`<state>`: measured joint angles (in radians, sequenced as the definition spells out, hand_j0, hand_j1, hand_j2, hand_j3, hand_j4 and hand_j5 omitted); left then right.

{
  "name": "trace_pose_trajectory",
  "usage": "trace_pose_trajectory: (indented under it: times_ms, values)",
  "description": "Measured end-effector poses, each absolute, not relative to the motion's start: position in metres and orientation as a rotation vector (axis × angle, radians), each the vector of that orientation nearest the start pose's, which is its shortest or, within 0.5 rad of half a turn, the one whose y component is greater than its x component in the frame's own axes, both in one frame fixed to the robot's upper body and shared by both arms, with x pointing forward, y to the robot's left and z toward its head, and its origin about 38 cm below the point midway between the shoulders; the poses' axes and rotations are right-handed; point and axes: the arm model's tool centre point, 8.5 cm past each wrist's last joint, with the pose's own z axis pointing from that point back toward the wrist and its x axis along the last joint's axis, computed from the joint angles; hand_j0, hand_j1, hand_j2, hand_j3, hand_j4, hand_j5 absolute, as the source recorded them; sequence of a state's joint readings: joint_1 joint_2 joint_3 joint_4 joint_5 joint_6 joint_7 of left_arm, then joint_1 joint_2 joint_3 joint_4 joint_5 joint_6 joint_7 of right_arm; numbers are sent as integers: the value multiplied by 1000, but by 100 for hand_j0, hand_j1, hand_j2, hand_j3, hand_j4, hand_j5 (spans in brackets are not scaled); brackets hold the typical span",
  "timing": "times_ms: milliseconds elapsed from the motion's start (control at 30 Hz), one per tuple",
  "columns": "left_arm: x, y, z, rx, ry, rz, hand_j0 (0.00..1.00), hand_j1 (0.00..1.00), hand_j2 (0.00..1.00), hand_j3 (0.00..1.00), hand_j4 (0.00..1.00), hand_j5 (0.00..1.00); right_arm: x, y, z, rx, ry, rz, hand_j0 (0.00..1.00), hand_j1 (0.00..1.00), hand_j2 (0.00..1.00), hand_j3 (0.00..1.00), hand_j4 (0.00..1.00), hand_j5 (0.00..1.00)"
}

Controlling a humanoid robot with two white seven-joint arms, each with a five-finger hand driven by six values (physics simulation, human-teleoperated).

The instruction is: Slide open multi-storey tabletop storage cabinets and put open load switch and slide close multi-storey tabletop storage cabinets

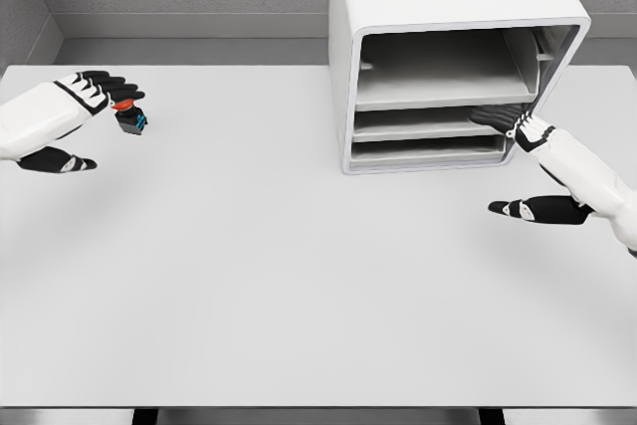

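A white multi-storey cabinet [453, 7] stands at the back right of the table, its front open with three shelf-like drawers showing. My right hand [508, 131] reaches in from the right, its dark fingers [493, 114] hooked on the front of the middle drawer [428, 124] and its thumb [528, 209] sticking out lower down. At the far left, my left hand [105, 92] hovers above the table, its fingers open beside a small load switch [131, 116] with a red top, black body and blue detail.
The white table [299, 266] spans the whole view, with its front edge near the bottom. A grey wall runs behind the cabinet.
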<state>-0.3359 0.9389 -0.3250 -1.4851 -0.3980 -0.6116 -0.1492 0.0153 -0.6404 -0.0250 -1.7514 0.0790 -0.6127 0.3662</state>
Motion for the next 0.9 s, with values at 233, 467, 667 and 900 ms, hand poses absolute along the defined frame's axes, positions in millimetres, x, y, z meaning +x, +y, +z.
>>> trace_pose_trajectory:
  times_ms: [233,467,667,900]
  values:
    - [421,379,260,761,-1675,-1776,100,100,100,100,100,100,321,-339,190,-225,-1927,1279,100,100,100,100,100,100]
    - [457,352,269,780,-1623,-1903,100,100,100,100,100,100,319,-342,194,-230,-1928,1285,100,100,100,100,100,100]
    - [475,341,238,695,-1490,-1981,100,100,100,100,100,100,335,-336,227,-268,-1991,1352,100,100,100,100,100,100]
    - [480,346,224,670,-1425,-1993,100,100,100,100,100,100,349,-328,246,-326,-1896,1591,100,100,100,100,100,100]
